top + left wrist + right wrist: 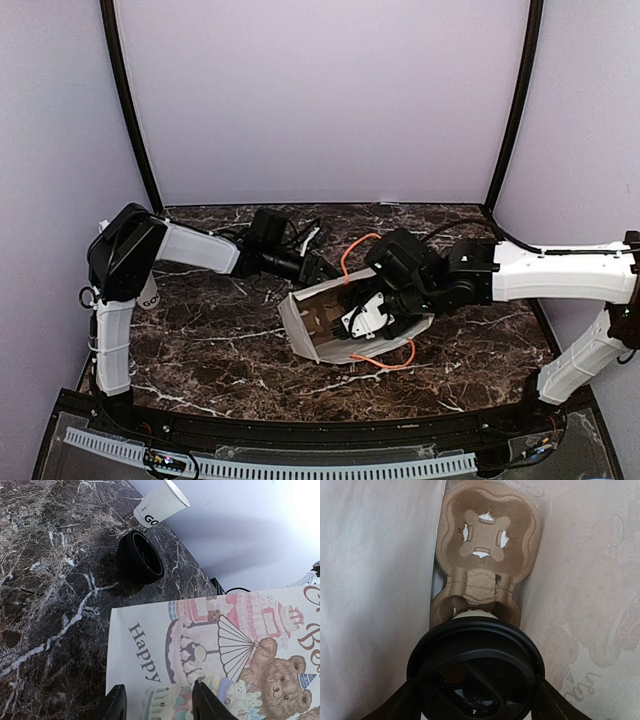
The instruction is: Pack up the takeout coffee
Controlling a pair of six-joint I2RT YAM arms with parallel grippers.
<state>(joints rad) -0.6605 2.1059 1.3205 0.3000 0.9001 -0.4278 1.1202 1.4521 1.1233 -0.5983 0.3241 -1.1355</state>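
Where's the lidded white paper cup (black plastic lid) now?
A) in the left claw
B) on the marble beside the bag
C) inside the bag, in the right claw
C: the right claw grips the black-lidded white paper cup inside the white paper bag, at a brown cardboard cup carrier.

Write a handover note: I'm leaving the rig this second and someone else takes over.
Right gripper: jaws shut on the takeout coffee, inside the paper bag, which stands upright.
Left gripper: jaws open over the bag's printed side; contact unclear.
Coffee: at the near slot of the cardboard carrier in the bag; seating unclear.
Done: coffee is in the bag. Left: seat it, release, back out.
Ignore the white cup and black lid on the table.
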